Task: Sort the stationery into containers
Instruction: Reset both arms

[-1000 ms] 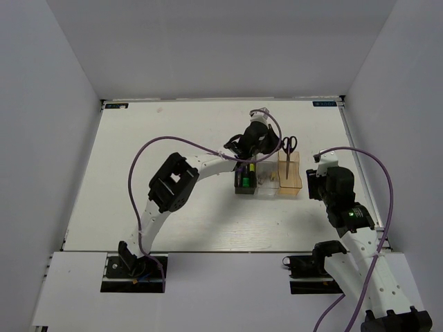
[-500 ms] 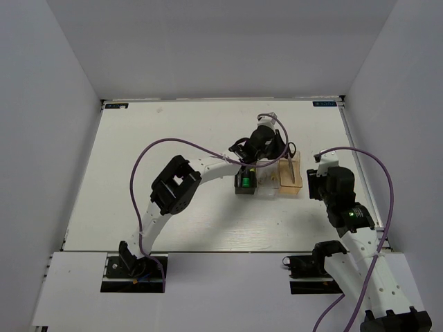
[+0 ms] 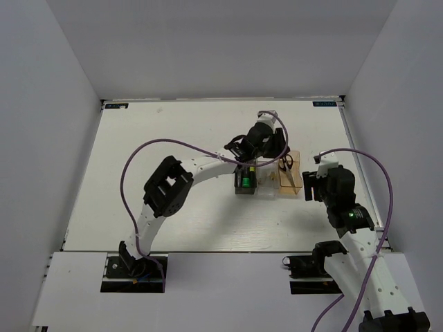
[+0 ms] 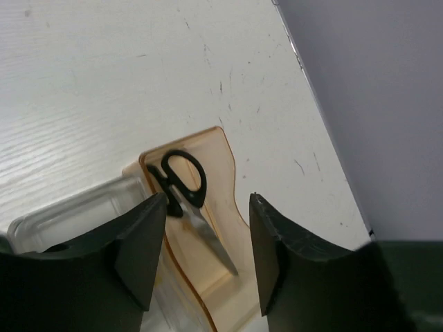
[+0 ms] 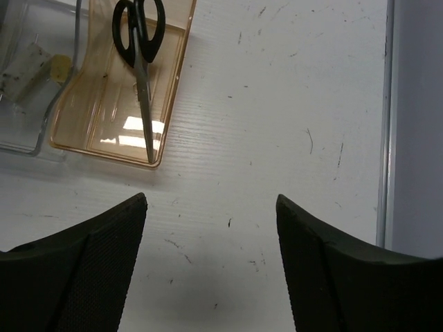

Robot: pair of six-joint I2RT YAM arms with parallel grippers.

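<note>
Black jaws of the right gripper [image 5: 211, 207] stood wide apart at the bottom of its view, holding nothing. Beyond, at upper left, the tan bin [image 5: 104, 149] held the scissors [image 5: 143, 76], tip by the near wall, handles at the far one. Stiff, light and steel-slick, they looked best pinched at the handle loops. Farther on, the left gripper [image 4: 206, 221] hung spread and empty above them.

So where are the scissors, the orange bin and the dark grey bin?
scissors [image 5: 143, 83]: right wrist view, on the blades.
tan-orange bin [image 5: 97, 111]: right wrist view, bare floor.
dark grey bin [image 3: 245, 191]: top external view, near wall.
</note>
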